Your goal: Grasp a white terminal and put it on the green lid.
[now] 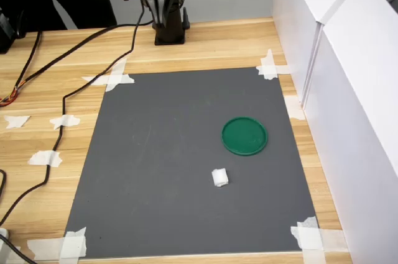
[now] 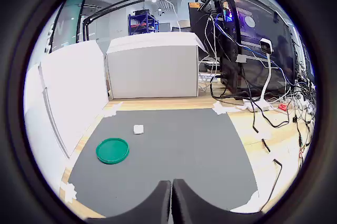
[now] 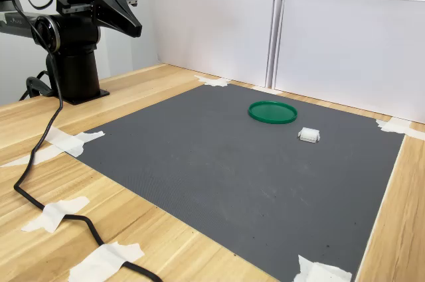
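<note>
The small white, roughly cubic plastic terminal [image 1: 220,177] is lying on the dark grey matte mat [image 1: 161,171], with nothing touching it. In the second exterior view it [image 3: 309,135] is showing a blocky body with a slightly ridged top. It is sitting near the flat round dark-green plastic lid [image 1: 244,136] but apart from it, a strip of bare mat lying between them. The lid is resting flat, and its low raised rim is catching the light in the second exterior view [image 3: 272,112]. In the wrist view the terminal [image 2: 138,129] and the lid [image 2: 112,151] are both lying well ahead of the fingertips.

The black gripper [image 3: 130,19] is hanging high above the light wooden table [image 1: 211,40], beside the arm's base and well away from both things. In the wrist view its two dark fingers [image 2: 158,203] are pressing together along a thin seam, with nothing between them.

Crumpled white tape pieces [image 1: 268,65] are fastening the mat's corners. Smooth white panels [image 3: 345,50] are standing along the table's edge, and a black cable [image 1: 93,77] is trailing across the wood.
</note>
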